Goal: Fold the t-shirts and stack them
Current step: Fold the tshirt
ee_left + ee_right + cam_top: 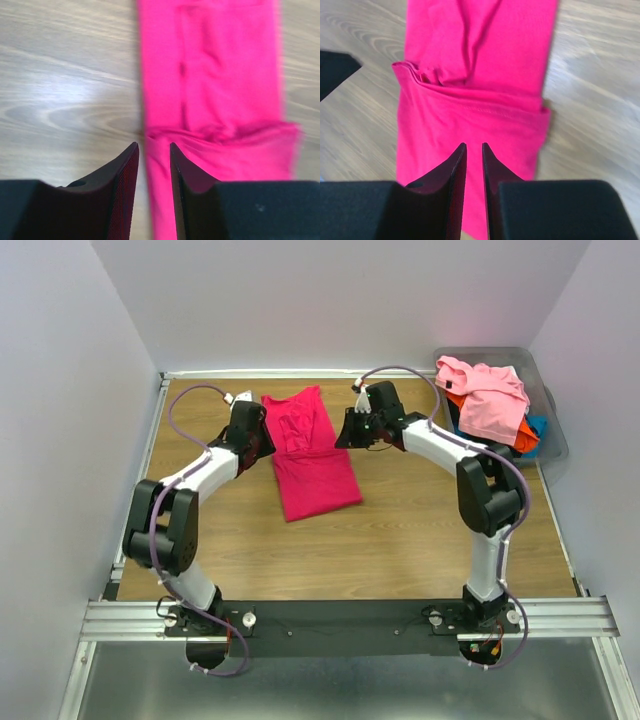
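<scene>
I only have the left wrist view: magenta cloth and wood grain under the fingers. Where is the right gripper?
Observer: The right gripper hangs over the opposite long side of the crimson-magenta cloth t-shirt, facing the left gripper.
Operator: Gripping anything?
Observer: No; its jaws stand narrowly apart above the cloth, nothing between them.
Operator: Other shirts?
Observer: A light pink cloth t-shirt tops a pile in the grey plastic bin by the wooden table's far right corner.

Wood-grain table [420, 540], light brown, metal rails at left and far edges. Crimson-magenta t-shirt [312, 455] flat on top, folded to long narrow strip, slightly askew, near end doubled over. Grey plastic bin [553, 430] well right of t-shirt, at far corner.
</scene>
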